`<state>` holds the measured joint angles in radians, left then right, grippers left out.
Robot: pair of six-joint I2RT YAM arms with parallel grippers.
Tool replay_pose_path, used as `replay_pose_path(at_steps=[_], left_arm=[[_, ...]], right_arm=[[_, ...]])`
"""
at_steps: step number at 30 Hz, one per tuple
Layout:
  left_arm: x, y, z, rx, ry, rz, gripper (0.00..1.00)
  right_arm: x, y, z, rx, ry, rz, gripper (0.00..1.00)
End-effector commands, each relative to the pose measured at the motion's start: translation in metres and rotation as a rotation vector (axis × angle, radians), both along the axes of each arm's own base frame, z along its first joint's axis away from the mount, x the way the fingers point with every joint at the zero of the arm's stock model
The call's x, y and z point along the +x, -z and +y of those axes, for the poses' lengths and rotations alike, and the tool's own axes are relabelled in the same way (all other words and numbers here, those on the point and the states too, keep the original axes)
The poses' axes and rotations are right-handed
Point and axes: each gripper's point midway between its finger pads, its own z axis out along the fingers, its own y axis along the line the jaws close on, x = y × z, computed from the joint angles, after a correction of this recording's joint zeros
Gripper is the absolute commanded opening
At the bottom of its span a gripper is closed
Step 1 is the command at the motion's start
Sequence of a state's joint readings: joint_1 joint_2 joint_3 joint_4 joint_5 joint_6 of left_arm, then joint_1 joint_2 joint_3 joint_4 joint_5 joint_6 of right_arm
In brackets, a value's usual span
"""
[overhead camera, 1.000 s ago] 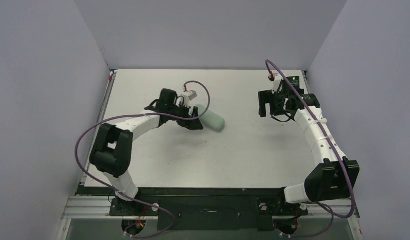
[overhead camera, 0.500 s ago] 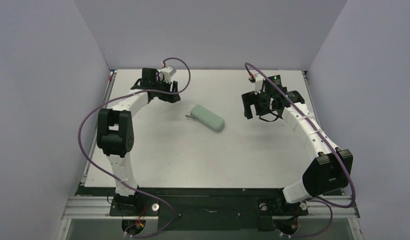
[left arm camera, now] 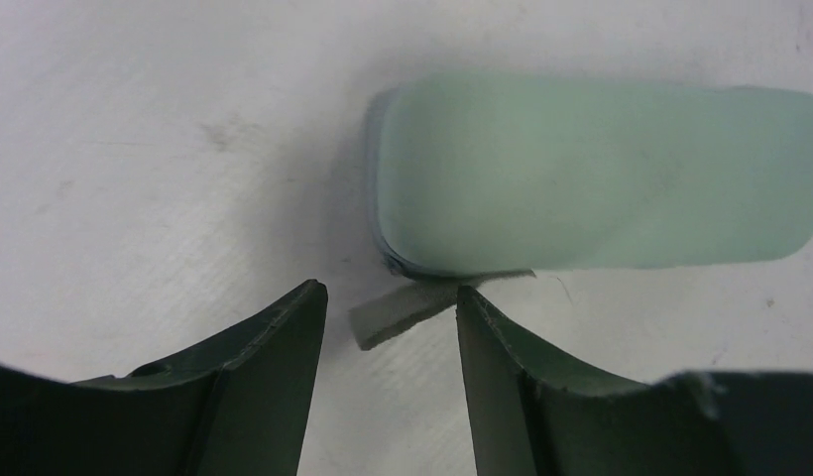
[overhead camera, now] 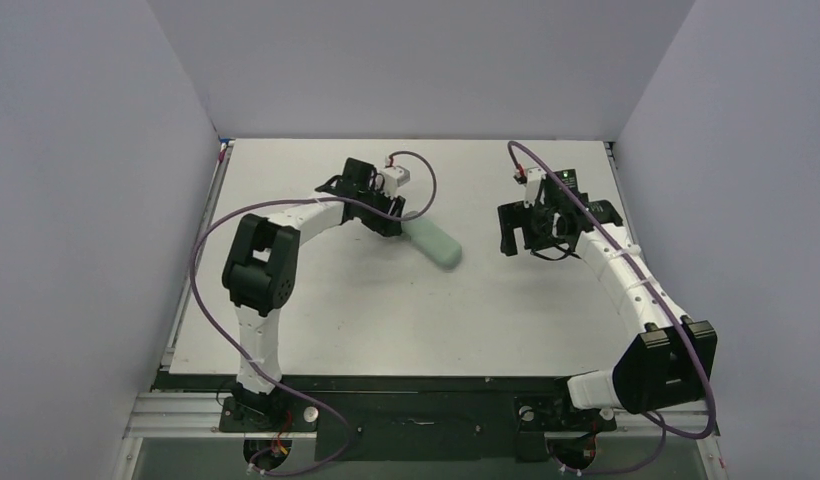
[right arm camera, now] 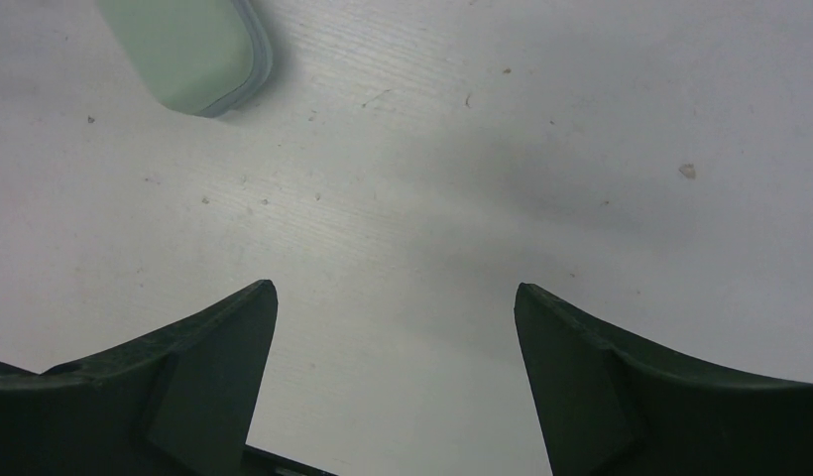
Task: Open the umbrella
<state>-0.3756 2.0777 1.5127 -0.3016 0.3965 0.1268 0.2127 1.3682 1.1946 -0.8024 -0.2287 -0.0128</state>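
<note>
The umbrella is packed as a pale-green oblong capsule and lies on the white table near the middle. In the left wrist view the umbrella fills the upper right, and a small grey strap tab sticks out from its near edge. My left gripper stands at the capsule's left end, open about halfway, with the tab lying loose between its fingers. My right gripper hovers wide open to the capsule's right, holding nothing; one end of the umbrella shows at its upper left.
Lavender walls enclose the table on the left, back and right. Purple cables loop out from both arms. The arm bases sit on the black rail at the near edge.
The left arm swung from the back-left corner to the capsule's left end and its jaws narrowed. The capsule sits slightly further right. The right arm shifted a little.
</note>
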Motion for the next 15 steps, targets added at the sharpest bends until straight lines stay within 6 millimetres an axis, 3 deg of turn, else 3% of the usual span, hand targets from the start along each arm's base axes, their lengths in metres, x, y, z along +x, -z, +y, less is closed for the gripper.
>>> replay_pose_path(at_steps=[1,5,9,13,14,15], left_arm=[[-0.043,-0.008,-0.026,-0.009,0.117,0.012,0.48],[-0.093,0.005,-0.049,-0.024,0.209,0.071,0.47],[-0.143,0.01,-0.073,-0.066,0.287,0.141,0.43],[-0.186,-0.007,-0.093,-0.134,0.399,0.158,0.39],[-0.189,-0.026,-0.096,-0.195,0.421,0.132,0.4],[-0.193,-0.029,-0.092,-0.231,0.387,0.166,0.42]], right_arm=[[0.004,-0.008,-0.022,0.042,0.104,-0.017,0.85],[0.009,-0.005,-0.034,0.05,0.154,-0.005,0.85],[0.015,-0.003,-0.031,0.059,0.148,-0.003,0.85],[0.021,0.001,-0.023,0.049,0.13,0.003,0.84],[0.023,0.002,-0.021,0.045,0.126,0.006,0.84],[0.024,0.003,-0.018,0.043,0.116,0.008,0.84]])
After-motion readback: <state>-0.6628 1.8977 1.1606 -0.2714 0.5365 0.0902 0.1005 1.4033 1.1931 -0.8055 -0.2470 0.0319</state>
